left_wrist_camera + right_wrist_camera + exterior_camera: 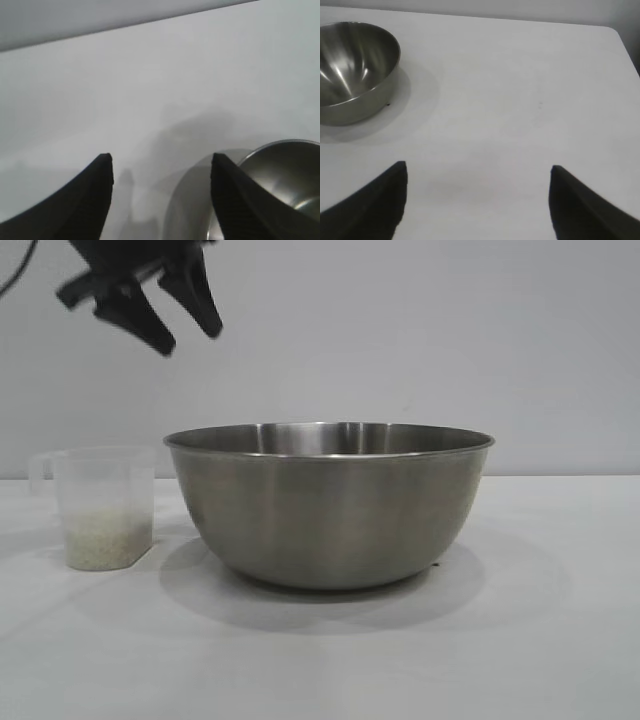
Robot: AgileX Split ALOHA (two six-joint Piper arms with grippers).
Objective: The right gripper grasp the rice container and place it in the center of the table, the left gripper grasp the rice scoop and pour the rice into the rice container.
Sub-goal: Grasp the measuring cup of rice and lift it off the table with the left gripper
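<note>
one view only shows rice scoop (100,508) | left pincer (190,335) released, empty | right pincer (477,172) released

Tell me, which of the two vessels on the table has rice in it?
The small clear plastic measuring cup, with white rice in its bottom. The big steel mixing bowl beside it shows only bare metal inside.

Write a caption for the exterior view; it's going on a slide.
Left hand hangs open above the rice scoop, rice inside, beside the steel rice container on the table.
</note>
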